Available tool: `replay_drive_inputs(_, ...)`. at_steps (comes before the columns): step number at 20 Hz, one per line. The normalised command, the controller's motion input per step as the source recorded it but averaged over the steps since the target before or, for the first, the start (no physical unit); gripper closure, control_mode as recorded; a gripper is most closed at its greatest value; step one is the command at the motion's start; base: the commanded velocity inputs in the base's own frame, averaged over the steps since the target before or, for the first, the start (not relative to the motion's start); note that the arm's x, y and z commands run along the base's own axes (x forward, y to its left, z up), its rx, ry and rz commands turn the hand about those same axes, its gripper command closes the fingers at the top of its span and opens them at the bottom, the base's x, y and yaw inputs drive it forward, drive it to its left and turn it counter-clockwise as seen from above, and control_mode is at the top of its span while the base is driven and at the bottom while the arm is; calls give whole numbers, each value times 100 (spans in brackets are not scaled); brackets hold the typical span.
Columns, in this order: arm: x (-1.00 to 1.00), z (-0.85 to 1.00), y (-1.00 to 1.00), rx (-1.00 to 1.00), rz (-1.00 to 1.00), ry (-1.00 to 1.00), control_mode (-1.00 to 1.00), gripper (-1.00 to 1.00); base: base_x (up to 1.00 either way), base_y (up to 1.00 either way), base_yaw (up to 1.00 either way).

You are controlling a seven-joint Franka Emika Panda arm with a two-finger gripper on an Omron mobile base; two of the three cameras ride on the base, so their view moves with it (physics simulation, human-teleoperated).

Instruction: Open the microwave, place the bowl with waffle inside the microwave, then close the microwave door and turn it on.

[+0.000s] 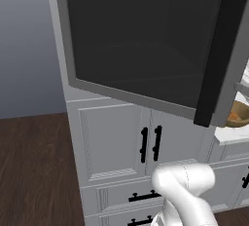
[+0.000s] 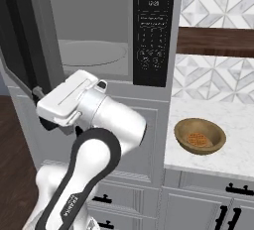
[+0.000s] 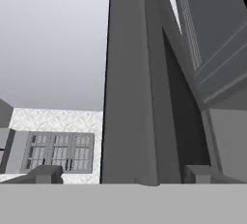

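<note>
The microwave (image 2: pixel 94 35) stands open, showing its pale cavity, the round turntable (image 2: pixel 92 53) and the black keypad strip (image 2: pixel 153 30). The microwave door (image 1: pixel 141 45) is swung out to the left, its black handle bar (image 1: pixel 219 54) at the free edge. My gripper (image 2: pixel 42 107) is open at the door's lower free edge; in the hand view the door edge (image 3: pixel 130 97) rises between my two fingertips (image 3: pixel 46 174). The tan bowl (image 2: pixel 200 136) sits on the counter right of the microwave, with the waffle (image 2: pixel 197 139) inside it. Both also peek past the door, bowl (image 1: pixel 239 110) and waffle (image 1: pixel 234 118).
White panelled cabinet doors with black handles (image 1: pixel 151 142) and drawers sit under the microwave. The marble counter (image 2: pixel 233 120) runs to the right, below a tiled backsplash (image 2: pixel 218 6) and a wooden shelf (image 2: pixel 213 40). Dark wood floor (image 1: pixel 34 171) lies to the left.
</note>
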Motion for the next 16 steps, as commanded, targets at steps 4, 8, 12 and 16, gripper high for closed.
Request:
replay_drive_inputs(4, -99, 2, 53, 0, 18, 0, -100, -100, 0, 0, 0)
replay_drive_inputs(8, -100, 10, 63, 0, 23, 0, -100, -100, 0, 0, 0)
replay_drive_inputs(12, -98, 12, 75, 0, 22, 0, -100, -100, 0, 0, 0)
replay_drive_inputs(16, -74, 2, 84, 0, 16, 0, -100, -100, 0, 0, 0)
